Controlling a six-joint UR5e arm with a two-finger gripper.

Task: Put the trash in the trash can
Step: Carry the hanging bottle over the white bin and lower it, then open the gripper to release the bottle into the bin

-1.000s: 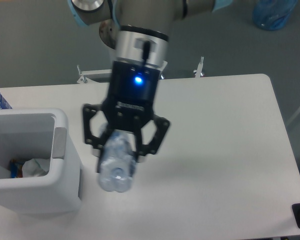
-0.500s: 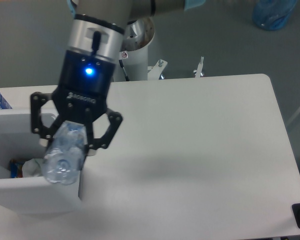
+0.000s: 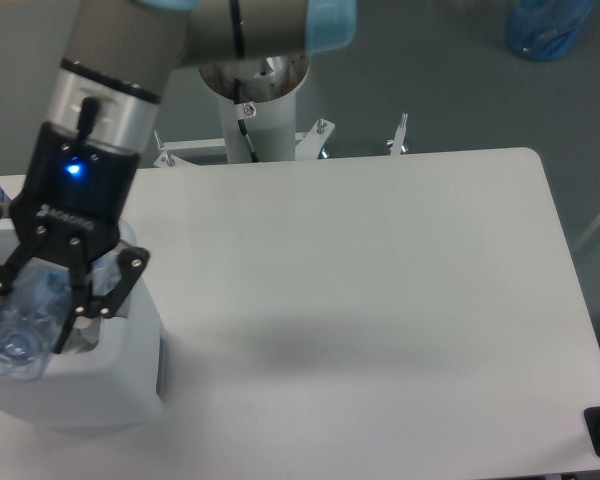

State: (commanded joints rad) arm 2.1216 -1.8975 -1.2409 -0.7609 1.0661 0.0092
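My gripper [image 3: 35, 310] is clamped on the crushed bottle [image 3: 20, 325], above the trash can [image 3: 120, 385]. Its lettering is too blurred to read.

One crushed bottle [image 3: 25, 320], one bin [image 3: 120, 385], perhaps more hidden.

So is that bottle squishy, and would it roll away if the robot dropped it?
Probably squishy: the bottle looks crushed and dented between the fingers of the gripper. It seems empty, so likely light. It hangs over the bin, so it would probably fall inside, not roll off.
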